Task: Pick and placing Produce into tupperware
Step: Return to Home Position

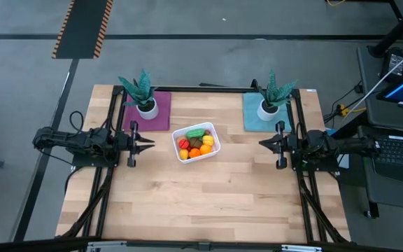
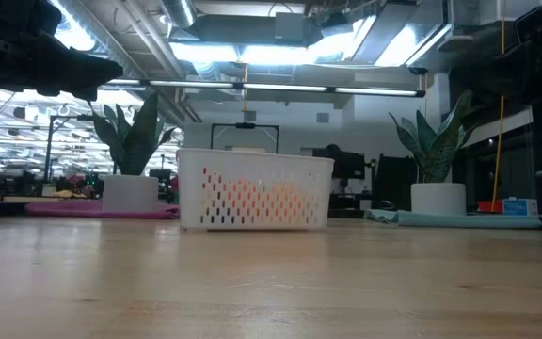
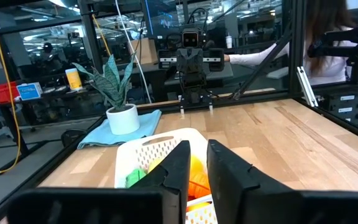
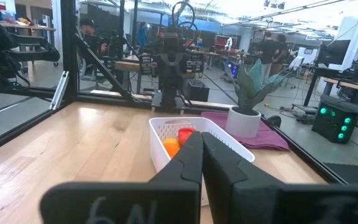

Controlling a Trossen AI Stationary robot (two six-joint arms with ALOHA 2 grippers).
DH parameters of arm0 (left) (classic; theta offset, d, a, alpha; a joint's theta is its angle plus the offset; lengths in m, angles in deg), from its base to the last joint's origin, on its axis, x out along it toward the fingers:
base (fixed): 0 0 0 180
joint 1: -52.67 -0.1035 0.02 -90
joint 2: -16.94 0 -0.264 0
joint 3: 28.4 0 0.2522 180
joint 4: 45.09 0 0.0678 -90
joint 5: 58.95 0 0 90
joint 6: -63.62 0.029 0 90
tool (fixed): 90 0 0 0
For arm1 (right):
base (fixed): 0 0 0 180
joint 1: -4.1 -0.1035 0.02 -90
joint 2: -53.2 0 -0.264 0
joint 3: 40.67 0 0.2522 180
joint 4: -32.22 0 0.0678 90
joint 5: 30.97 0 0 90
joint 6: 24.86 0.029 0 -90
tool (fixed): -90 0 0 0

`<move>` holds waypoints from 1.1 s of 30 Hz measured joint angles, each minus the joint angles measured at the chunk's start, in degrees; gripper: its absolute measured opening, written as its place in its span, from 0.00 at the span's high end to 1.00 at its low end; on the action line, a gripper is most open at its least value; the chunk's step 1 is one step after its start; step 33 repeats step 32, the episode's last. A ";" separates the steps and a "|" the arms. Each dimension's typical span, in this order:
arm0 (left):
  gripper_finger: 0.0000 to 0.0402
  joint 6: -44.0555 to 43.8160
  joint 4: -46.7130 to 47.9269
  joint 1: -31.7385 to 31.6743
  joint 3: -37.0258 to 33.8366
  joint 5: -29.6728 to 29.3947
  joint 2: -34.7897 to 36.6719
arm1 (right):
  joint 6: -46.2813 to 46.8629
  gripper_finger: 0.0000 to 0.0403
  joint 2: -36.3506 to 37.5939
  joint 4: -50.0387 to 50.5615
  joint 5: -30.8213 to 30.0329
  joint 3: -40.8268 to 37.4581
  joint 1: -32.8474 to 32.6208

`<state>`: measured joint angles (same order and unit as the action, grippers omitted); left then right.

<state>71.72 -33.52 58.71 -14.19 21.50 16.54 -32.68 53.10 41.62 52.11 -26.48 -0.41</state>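
All produce lies in the tupperware; nothing looks left. Flanking it, the left gripper is nearly closed and the right gripper closed, both empty.

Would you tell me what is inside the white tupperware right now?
The tupperware holds a pile of produce: a long green piece, with yellow, red, orange and brown pieces around it. Whatever lies beneath that top layer is covered, as is the container's floor.

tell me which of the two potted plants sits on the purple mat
The potted plant on the left arm's side of the table; its mat is purple, while the other plant stands on a teal mat.
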 joint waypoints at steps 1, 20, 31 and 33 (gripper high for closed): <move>0.89 0.00 0.00 0.00 0.00 0.00 0.00 | 0.02 0.97 0.00 0.00 -0.01 0.00 0.00; 0.99 0.00 0.00 0.00 0.00 0.01 0.00 | 0.06 0.97 0.00 0.00 -0.01 0.00 0.00; 0.96 0.00 0.01 -0.02 0.00 0.00 0.02 | 0.07 0.97 0.00 0.00 -0.02 0.00 -0.02; 0.95 0.00 0.01 0.00 0.00 0.00 0.02 | 0.03 0.97 0.00 0.00 -0.02 0.00 0.00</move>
